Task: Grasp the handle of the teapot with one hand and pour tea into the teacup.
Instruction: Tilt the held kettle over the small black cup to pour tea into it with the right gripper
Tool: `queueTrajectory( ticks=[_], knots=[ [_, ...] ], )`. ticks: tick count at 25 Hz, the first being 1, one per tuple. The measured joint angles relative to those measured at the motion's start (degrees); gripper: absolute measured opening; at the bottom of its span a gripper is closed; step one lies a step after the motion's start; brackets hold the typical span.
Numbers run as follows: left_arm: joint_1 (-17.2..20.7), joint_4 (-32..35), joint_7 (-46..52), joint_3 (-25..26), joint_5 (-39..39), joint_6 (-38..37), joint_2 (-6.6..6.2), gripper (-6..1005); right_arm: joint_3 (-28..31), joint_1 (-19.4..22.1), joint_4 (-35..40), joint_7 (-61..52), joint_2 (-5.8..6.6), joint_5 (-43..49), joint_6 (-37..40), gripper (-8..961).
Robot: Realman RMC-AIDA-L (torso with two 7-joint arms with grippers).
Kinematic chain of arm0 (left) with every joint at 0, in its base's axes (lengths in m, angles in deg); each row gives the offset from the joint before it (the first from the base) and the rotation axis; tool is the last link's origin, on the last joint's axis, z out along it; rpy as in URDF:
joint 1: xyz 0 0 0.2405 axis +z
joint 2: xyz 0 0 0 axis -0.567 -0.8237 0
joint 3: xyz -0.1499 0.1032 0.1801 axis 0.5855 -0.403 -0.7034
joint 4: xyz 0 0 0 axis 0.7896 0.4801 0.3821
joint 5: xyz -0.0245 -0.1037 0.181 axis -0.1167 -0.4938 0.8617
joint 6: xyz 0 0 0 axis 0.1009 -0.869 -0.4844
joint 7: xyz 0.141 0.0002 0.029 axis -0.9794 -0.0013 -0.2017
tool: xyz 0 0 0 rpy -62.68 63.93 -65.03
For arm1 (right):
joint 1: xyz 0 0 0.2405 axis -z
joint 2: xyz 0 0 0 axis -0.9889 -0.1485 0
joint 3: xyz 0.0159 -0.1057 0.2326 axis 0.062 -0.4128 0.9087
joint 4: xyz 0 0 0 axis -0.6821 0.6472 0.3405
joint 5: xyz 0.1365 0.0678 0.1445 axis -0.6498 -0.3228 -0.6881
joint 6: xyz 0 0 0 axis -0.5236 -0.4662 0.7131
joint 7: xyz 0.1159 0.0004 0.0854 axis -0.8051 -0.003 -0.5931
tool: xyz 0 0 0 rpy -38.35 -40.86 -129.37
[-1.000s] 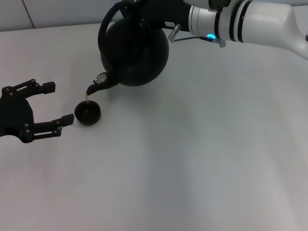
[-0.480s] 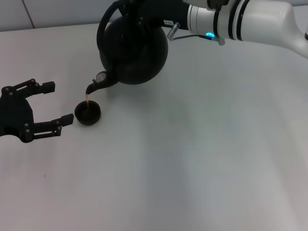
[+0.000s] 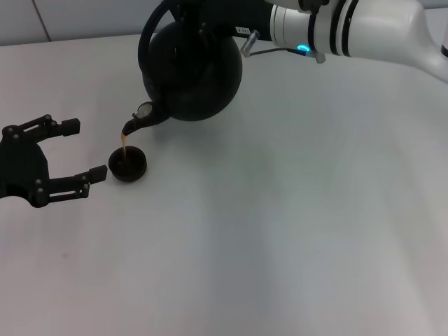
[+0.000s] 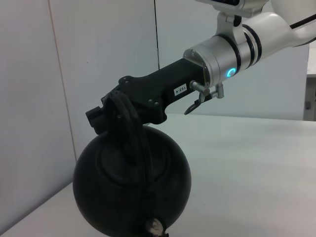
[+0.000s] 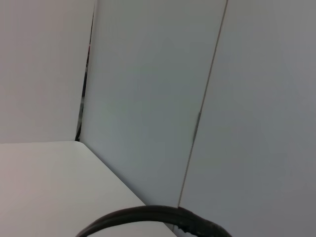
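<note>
Right gripper [image 3: 183,15] clamped on handle [image 3: 148,38] of teapot [image 3: 192,70], pot lifted and tipped, spout down toward teacup [image 3: 127,164]. Thin stream of tea [image 3: 124,147] falling from spout into teacup on table [image 3: 294,210]. Left gripper [image 3: 63,157] resting on table just beside teacup, fingers spread wide, holding nothing.

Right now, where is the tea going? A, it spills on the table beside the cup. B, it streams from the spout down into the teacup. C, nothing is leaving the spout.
B: a thin orange-brown tea stream runs from the tilted teapot spout down into the teacup.
</note>
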Motion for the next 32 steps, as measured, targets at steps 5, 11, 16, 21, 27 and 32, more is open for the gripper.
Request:
queueTrajectory(
  ticks=[5,11,16,21,27,32],
  knots=[
    [0.0,0.0,-0.1,0.0,0.1,0.0,0.0,874,-0.2,-0.1,0.0,0.0,0.0,0.1,-0.7,132],
    [0.0,-0.1,-0.2,0.0,0.2,0.0,0.0,874,-0.2,-0.1,0.0,0.0,0.0,0.2,-0.7,132],
    [0.0,-0.1,-0.2,0.0,0.2,0.0,0.0,874,-0.2,-0.1,0.0,0.0,0.0,0.3,-0.7,132],
    [0.0,-0.1,-0.2,0.0,0.2,0.0,0.0,874,-0.3,0.0,0.0,0.0,0.0,0.3,-0.6,132],
    [0.0,-0.1,-0.7,0.0,0.2,0.0,0.0,874,-1.4,0.0,0.0,0.0,0.0,0.3,-0.7,132],
    [0.0,-0.1,-0.7,0.0,0.2,0.0,0.0,874,-1.6,-0.1,0.0,0.0,0.0,0.2,-0.8,132]
  ],
)
